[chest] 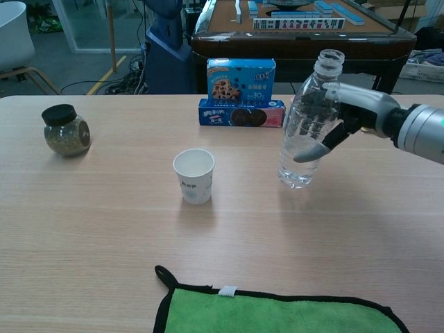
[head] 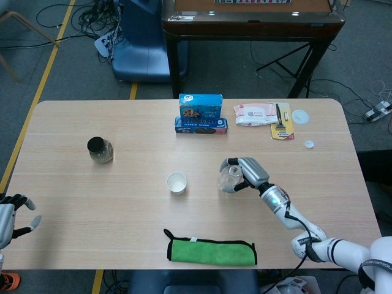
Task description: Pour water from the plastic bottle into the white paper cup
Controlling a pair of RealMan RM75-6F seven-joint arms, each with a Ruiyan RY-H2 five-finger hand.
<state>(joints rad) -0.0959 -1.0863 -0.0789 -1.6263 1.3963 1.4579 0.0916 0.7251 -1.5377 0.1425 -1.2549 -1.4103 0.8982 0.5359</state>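
Note:
My right hand (chest: 343, 114) (head: 248, 171) grips the clear plastic bottle (chest: 307, 132) (head: 229, 179) around its upper body and holds it lifted off the table, nearly upright, uncapped, with water in its lower part. The white paper cup (chest: 193, 175) (head: 176, 182) stands upright and empty-looking to the left of the bottle, apart from it. My left hand (head: 13, 211) hangs at the table's front left edge in the head view, fingers spread, holding nothing.
A glass jar with a black lid (chest: 65, 130) stands at the left. Blue cookie boxes (chest: 241, 91) sit at the back centre, a wipes pack (head: 255, 114) and small items beside them. A green cloth (chest: 277, 312) lies at the front edge. A white bottle cap (head: 309, 144) rests at right.

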